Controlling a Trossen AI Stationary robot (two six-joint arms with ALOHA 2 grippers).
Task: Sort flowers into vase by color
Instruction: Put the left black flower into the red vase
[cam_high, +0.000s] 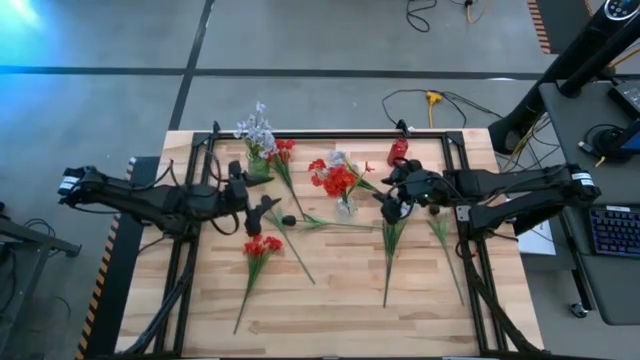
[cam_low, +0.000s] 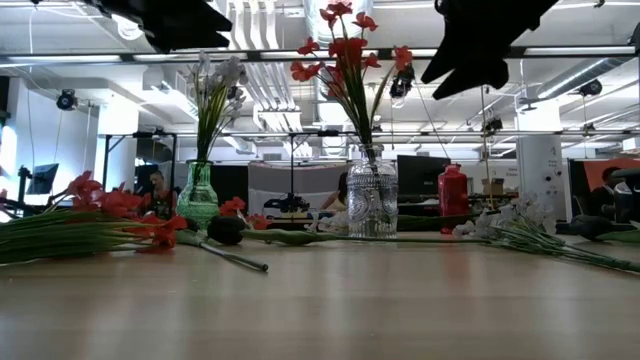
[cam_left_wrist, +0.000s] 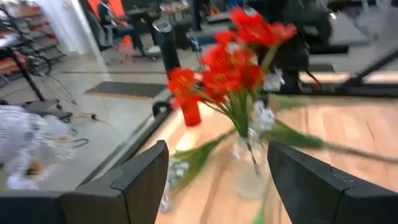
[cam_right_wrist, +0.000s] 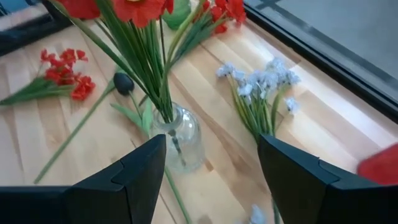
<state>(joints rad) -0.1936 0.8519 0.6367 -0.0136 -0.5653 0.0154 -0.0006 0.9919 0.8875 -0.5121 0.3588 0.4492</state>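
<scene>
I take the clear vase (cam_high: 346, 207) as my mark: it stands mid-table with red flowers (cam_high: 337, 178) in it, and a white sprig lies on the table behind it. My right gripper (cam_high: 390, 203) hangs just right of it, fingers spread and empty; my left gripper (cam_high: 263, 208) hovers to its left, also spread and holding nothing. Farther left and toward the back stands the green vase (cam_high: 259, 167) with the white flowers (cam_high: 254, 126). A loose red spray (cam_high: 262, 246) lies on the table left and to the front of the clear vase, a dark bud (cam_right_wrist: 123, 82) lies between them, and more stems (cam_high: 392, 240) lie to its right. My guess is the next step is a pick: I'd drop the nearer gripper onto a loose stem low down, away from the blossoms, pinch squarely across it, and lift clear before swinging, so I don't tip the clear vase
</scene>
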